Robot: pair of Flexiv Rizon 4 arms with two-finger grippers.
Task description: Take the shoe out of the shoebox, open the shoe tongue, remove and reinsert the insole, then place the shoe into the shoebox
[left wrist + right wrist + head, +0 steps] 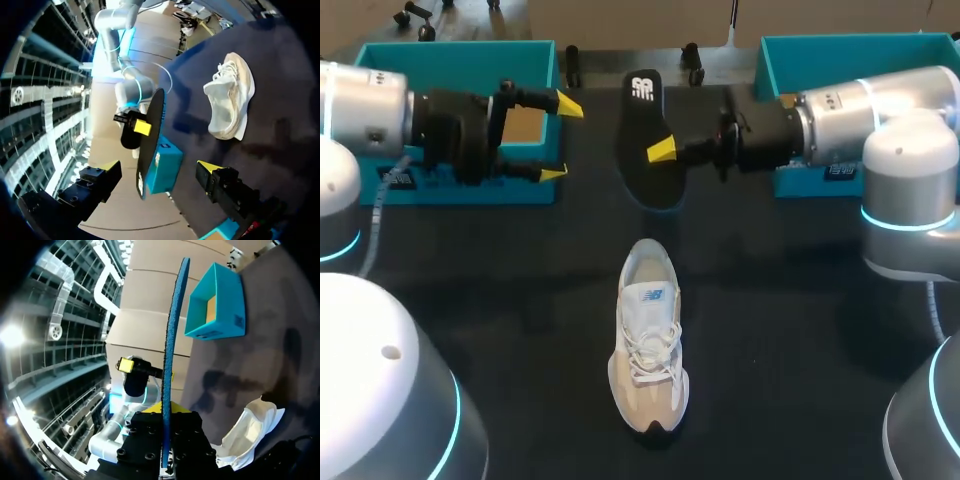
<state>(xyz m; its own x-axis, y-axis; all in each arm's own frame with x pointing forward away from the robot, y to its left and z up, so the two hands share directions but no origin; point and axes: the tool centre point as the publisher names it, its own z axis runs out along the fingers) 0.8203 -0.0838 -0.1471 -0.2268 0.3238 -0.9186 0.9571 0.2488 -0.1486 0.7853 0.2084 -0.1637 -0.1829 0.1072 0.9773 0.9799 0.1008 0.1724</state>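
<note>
The right gripper (665, 150) pinches the one black insole (645, 115) on edge above the surface (800, 320), its long axis crossing the fingers and running away from the robot. The single shoe (650, 340) stands below it, toe toward the robot. The left gripper (560, 138) is spread and empty, facing the insole. There are two teal boxes: the left shoebox (460, 55) behind the left gripper and the right shoebox (840, 50) behind the right arm.

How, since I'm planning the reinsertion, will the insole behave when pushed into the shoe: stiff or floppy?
Probably semi-stiff: gripped by the right hand, the insole stands out nearly straight, without drooping. It looks thin edge-on, so it likely flexes when pressed into the shoe. Probably light, since a pinch at one edge carries it.
</note>
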